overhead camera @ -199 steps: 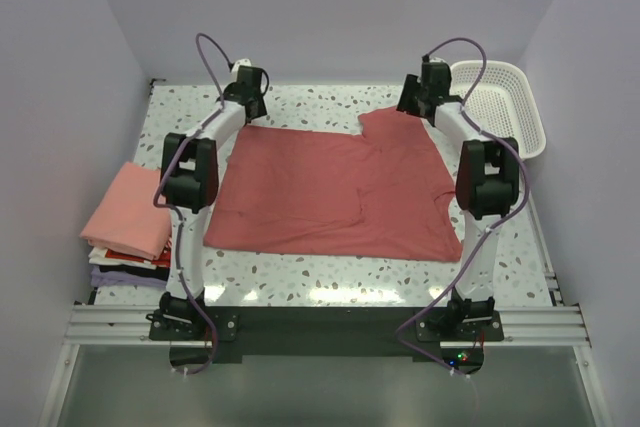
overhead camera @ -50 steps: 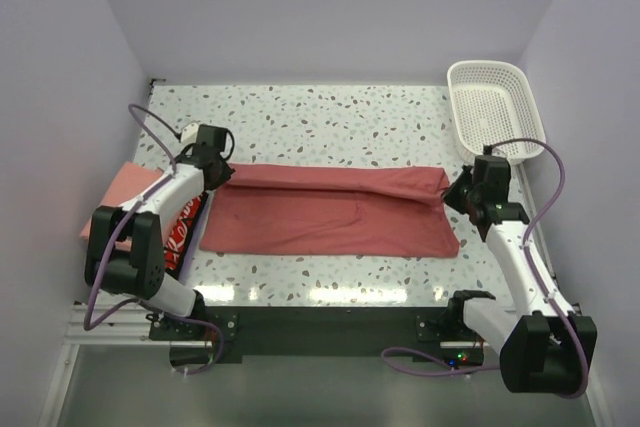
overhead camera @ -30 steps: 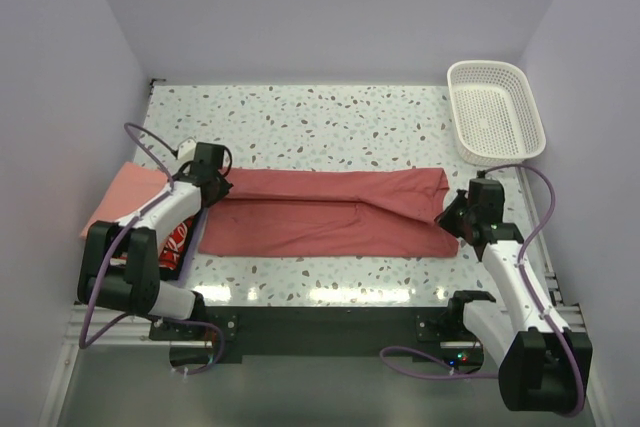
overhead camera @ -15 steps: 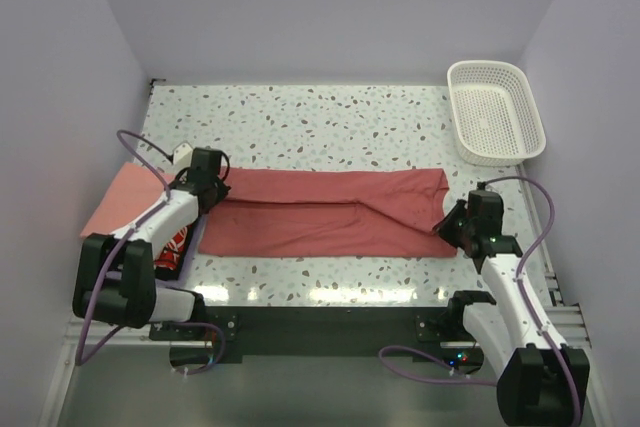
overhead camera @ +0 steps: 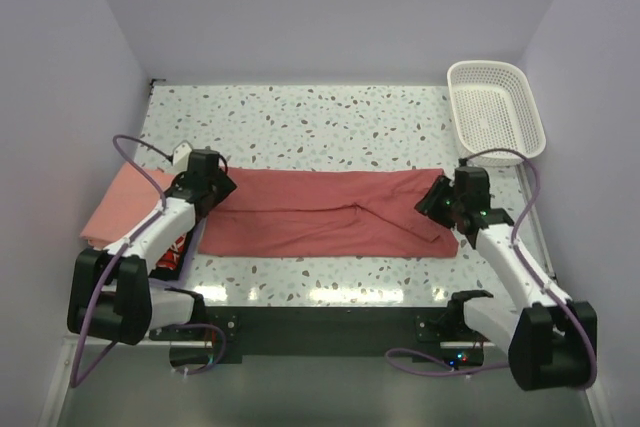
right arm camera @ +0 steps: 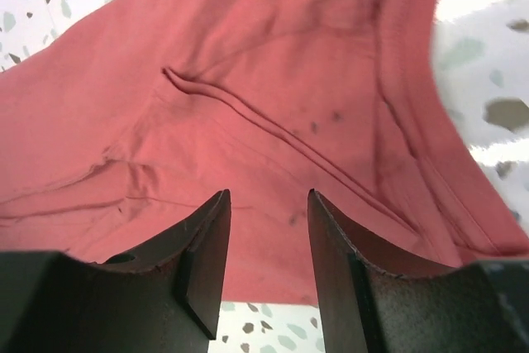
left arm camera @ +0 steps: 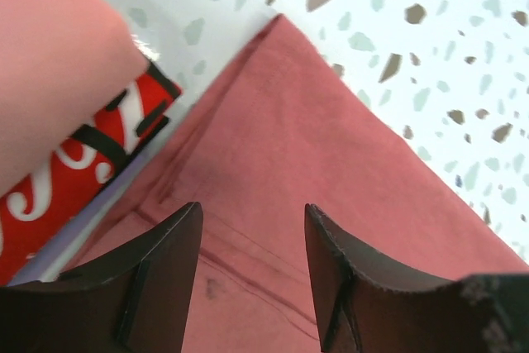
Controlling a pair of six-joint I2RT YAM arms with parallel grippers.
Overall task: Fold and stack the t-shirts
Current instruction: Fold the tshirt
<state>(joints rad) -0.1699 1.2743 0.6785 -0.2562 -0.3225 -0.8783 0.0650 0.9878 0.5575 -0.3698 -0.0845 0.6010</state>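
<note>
Both arms have drawn in toward the garment ends since half a second ago, the right one most, now over the cloth rather than beside it. Left gripper [left arm camera: 252, 208]: fingers spread, nothing between them, hovering over the brick-red t-shirt [left arm camera: 314, 163]. Whether the tips touch the fabric cannot be told. Directly beneath lies a stitched hem ridge; to its outer side, just beside the shirt edge, sits the stack topped by the salmon-pink folded tee [left arm camera: 50, 55], with a red printed tee [left arm camera: 74, 163] under it. Right gripper [right arm camera: 268, 196]: likewise spread and empty, over the shirt's opposite end, where a raised crease and the seam run ahead of the fingers.

Between the two grippers the shirt lies as a long folded band on the speckled table [overhead camera: 330, 117]. The white lattice basket [overhead camera: 497, 112] stands well beyond the right gripper.

Handling, as a judgement: light, limp cotton with no stiffness; it will sag and slide on itself. Pinch both layers at the end corners, on the hems
</note>
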